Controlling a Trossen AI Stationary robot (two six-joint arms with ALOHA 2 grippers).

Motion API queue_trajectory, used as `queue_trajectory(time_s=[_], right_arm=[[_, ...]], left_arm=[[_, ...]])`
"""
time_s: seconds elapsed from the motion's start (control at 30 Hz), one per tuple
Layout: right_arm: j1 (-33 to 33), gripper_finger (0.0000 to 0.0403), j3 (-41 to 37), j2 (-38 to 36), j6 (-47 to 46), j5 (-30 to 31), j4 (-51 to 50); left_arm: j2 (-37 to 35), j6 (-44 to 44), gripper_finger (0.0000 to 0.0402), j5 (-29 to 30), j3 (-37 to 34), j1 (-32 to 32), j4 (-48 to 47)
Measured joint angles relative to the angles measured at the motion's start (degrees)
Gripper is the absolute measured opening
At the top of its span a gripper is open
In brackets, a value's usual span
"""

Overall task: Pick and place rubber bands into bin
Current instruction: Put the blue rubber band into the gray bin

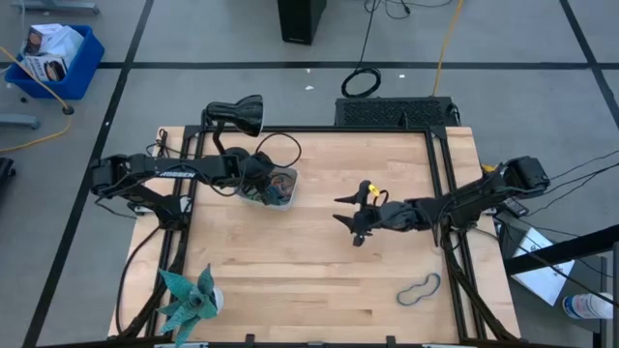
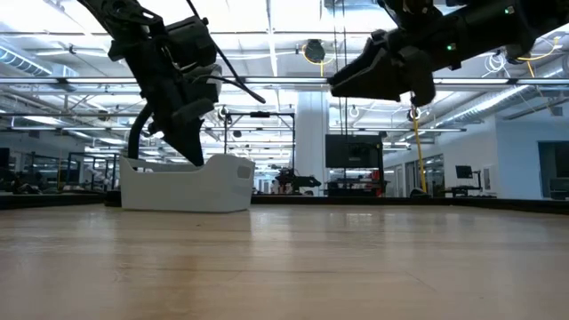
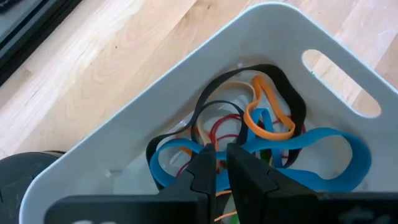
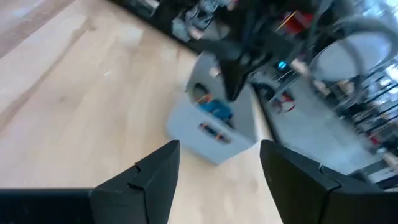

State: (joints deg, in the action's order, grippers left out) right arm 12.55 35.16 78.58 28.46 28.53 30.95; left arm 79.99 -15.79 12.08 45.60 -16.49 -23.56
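The light grey bin [image 1: 280, 190] stands at the table's far left and holds a heap of rubber bands [image 3: 261, 134]: blue, orange, black, red, tan. My left gripper [image 3: 221, 163] points down into the bin [image 3: 186, 68], its fingers nearly together among the bands. My right gripper [image 1: 340, 211] hovers open above the middle of the table, pointing toward the bin [image 4: 211, 134], with nothing between its fingers [image 4: 155, 171]. One dark rubber band [image 1: 419, 289] lies flat on the table near the front right corner. My left gripper comes into the bin slanting down from the table's left. A thin orange strand [image 3: 222, 194] shows in the narrow slit between its two fingers. The fingers themselves hide the place of contact, so which band it is and how it hangs cannot be told.
A black lamp [image 1: 242, 113] stands just behind the bin, at the far left edge. A green star-shaped thing [image 1: 189, 300] sits at the near left corner. Dark frame rails [image 1: 440, 184] run along the table's sides. Bare wood lies between the bin and the loose band.
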Motion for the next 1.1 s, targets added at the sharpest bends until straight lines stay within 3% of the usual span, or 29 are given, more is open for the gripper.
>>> queue_trajectory(time_s=[0.3,0.47,0.6,0.8,1.1], right_arm=[[4.5,0.0218,0.0,-7.5,-13.7,-1.1,-19.2],[5.8,0.0217,0.0,-14.8,-21.9,-13.4,-29.0],[8.0,0.0219,0.2,-18.1,-25.4,-15.7,-37.9],[12.5,0.0217,6.1,-18.0,-35.2,-16.9,-54.1],[20.6,0.0219,8.8,-17.0,-50.4,-25.7,-62.3]], left_arm=[[0.0,0.4,0.0047,0.0,0.0,0.0,-0.2],[0.0,0.4,0.0047,0.0,0.0,0.0,-0.1],[0.0,1.0,0.0047,0.0,0.0,0.0,0.2],[0.0,1.1,0.0047,0.0,0.0,0.0,0.3],[0.0,2.6,0.0047,0.0,0.0,0.0,3.3]])
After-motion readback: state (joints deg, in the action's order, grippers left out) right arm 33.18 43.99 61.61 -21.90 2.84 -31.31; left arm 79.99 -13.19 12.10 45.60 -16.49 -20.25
